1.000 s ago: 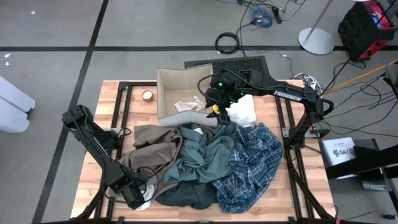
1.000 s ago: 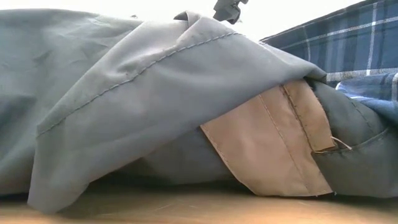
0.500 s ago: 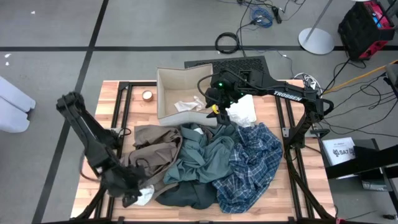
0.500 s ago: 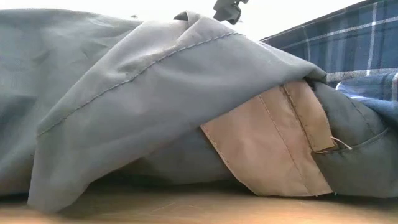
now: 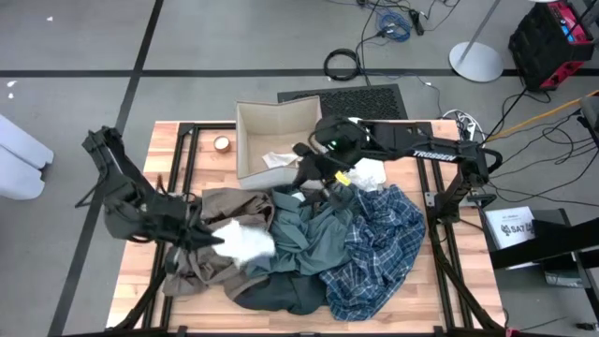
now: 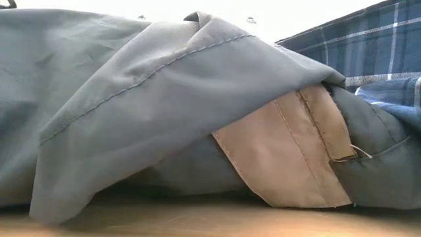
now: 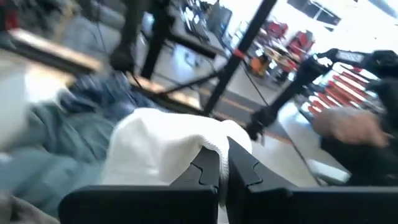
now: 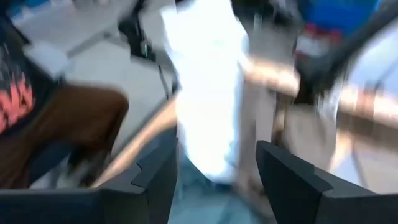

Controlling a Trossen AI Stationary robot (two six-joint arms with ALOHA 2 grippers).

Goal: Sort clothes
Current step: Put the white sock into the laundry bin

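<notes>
My left gripper is shut on a cream-white piece above the tan-brown garment at the table's left. The teal-grey shirt, the blue plaid shirt and a dark slate garment lie heaped in the middle. More cream-white cloth lies in the beige box and beside it. My right gripper hangs open over the heap's far edge, just near of the box. In the low view a slate-grey garment fills most of the picture. My left gripper pinches the cream-white piece between its two shut fingers at a bunched edge. The fingers lie about level and point toward the table's right. The cloth spreads out ahead of the fingers above the tan-brown garment; whether it touches that garment I cannot tell.
A small tape roll sits left of the box. Black frame rails run along the table's sides. Bare wood shows at the near left corner.
My left gripper has shut on the cream-white piece at the near left corner. It has then risen and swung toward the table's middle, tipping from pointing down to about level, and the cloth has come up off the table with it. My right gripper has swung a little away from the box toward the heap.
</notes>
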